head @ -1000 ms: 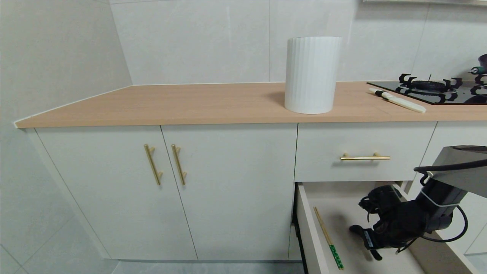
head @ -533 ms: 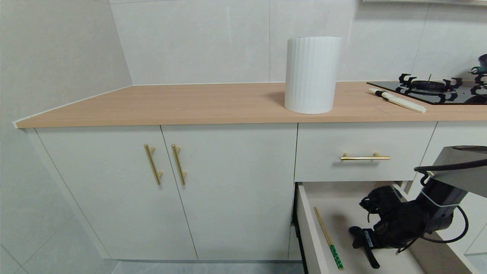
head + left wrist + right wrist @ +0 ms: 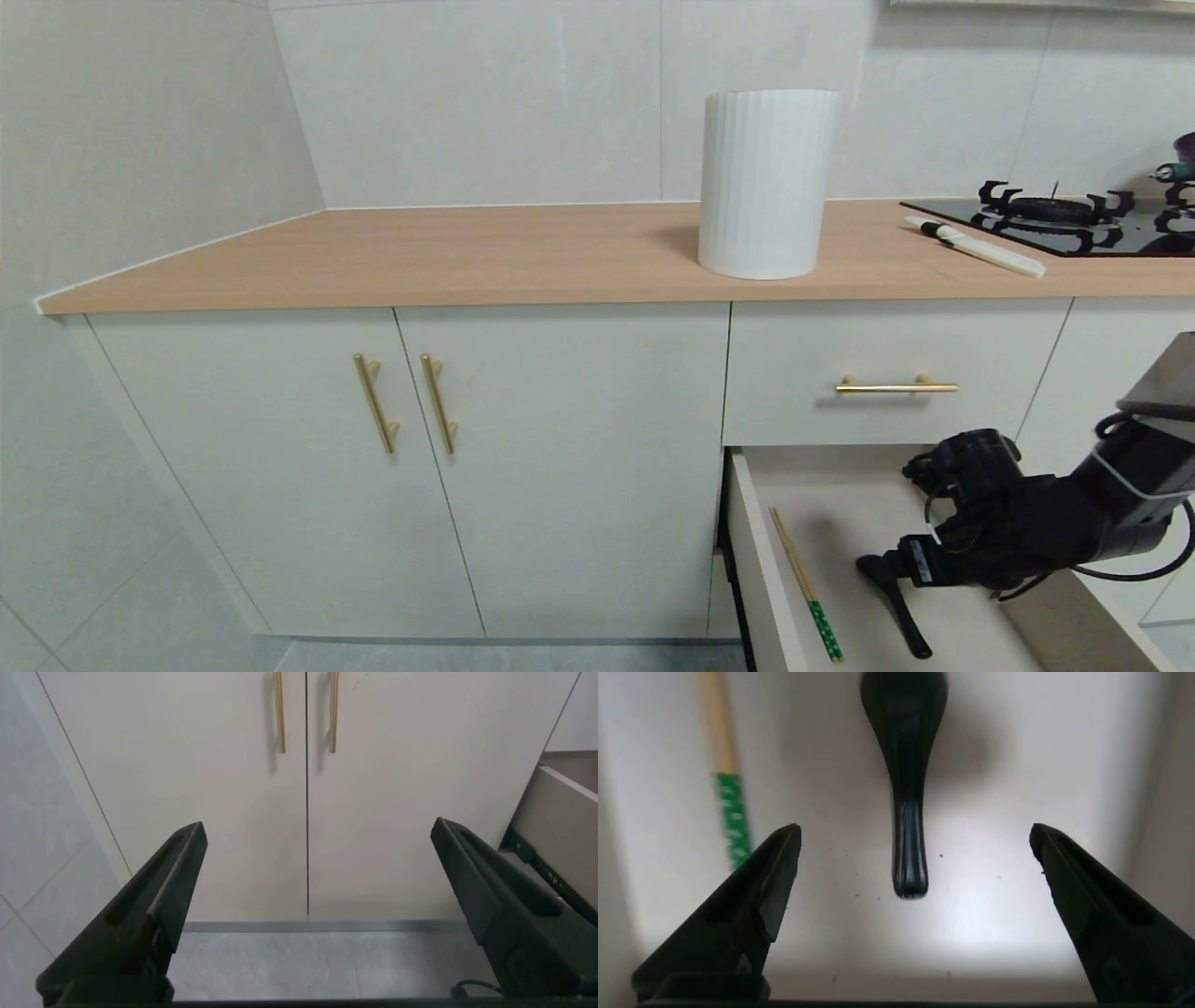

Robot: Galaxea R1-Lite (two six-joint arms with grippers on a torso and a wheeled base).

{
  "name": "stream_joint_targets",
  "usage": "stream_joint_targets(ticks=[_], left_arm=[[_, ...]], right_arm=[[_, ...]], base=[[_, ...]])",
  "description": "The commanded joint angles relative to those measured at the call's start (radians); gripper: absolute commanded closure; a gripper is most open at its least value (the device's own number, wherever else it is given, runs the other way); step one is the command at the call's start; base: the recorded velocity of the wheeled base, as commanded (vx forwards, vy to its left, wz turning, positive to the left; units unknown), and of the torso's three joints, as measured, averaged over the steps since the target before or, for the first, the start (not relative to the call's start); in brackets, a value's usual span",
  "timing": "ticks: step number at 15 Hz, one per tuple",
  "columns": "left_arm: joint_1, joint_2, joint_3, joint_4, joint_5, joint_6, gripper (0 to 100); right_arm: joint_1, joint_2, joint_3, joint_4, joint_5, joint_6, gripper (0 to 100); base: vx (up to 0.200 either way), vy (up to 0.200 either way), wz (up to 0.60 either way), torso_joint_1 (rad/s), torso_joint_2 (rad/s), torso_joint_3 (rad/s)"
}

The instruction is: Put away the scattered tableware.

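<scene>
Countertop (image 3: 467,252): long flat slab, pale matte wood grain.
Drawer (image 3: 754,551): lower one, standing open; smooth off-white box with a flat floor.
Canister (image 3: 766,182): white upright cylinder with vertical ribs, on the countertop.
Right gripper (image 3: 913,854): black, over the drawer floor, fingers spread wide and holding nothing.
Left gripper (image 3: 318,840): black tapered fingers fully apart, empty, facing cabinet doors (image 3: 392,812) with slim brass bar handles.
Knife (image 3: 976,247): cream, slender, lying on the countertop beside the gas hob (image 3: 1055,219).
Chopsticks (image 3: 805,588): pale wood with green patterned ends, along the drawer's left wall.
Spoon (image 3: 896,602): glossy black, rounded bowl and narrow handle, flat on the drawer floor right of the chopsticks, below the right gripper and clear of both fingers.
</scene>
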Motion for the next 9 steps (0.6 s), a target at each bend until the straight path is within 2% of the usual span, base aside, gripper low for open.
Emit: stream_joint_targets(ticks=[1, 3, 4, 5, 6, 8, 9], left_arm=[[0.0, 0.001, 0.0, 0.0, 0.0, -0.002, 0], [0.0, 0.001, 0.0, 0.0, 0.0, 0.0, 0], [0.0, 0.001, 0.0, 0.0, 0.0, 0.0, 0], [0.0, 0.001, 0.0, 0.0, 0.0, -0.002, 0], [0.0, 0.001, 0.0, 0.0, 0.0, -0.002, 0], [0.0, 0.001, 0.0, 0.0, 0.0, -0.002, 0], [0.0, 0.001, 0.0, 0.0, 0.0, -0.003, 0]], right_arm=[[0.007, -0.265, 0.067, 0.004, 0.03, -0.004, 0], [0.04, -0.455, 0.098, 0.061, 0.086, -0.014, 0], [0.04, -0.455, 0.098, 0.061, 0.086, -0.014, 0], [0.08, -0.594, 0.09, 0.177, 0.097, -0.027, 0], [0.101, -0.659, 0.09, 0.22, 0.097, -0.047, 0], [0.116, -0.715, 0.09, 0.263, 0.097, -0.069, 0], [0.133, -0.794, 0.087, 0.368, 0.113, -0.124, 0]], base=[[0.0, 0.0, 0.0, 0.0, 0.0, 0.0], [0.0, 0.0, 0.0, 0.0, 0.0, 0.0], [0.0, 0.0, 0.0, 0.0, 0.0, 0.0], [0.0, 0.0, 0.0, 0.0, 0.0, 0.0], [0.0, 0.0, 0.0, 0.0, 0.0, 0.0], [-0.2, 0.0, 0.0, 0.0, 0.0, 0.005], [-0.2, 0.0, 0.0, 0.002, 0.01, -0.002]])
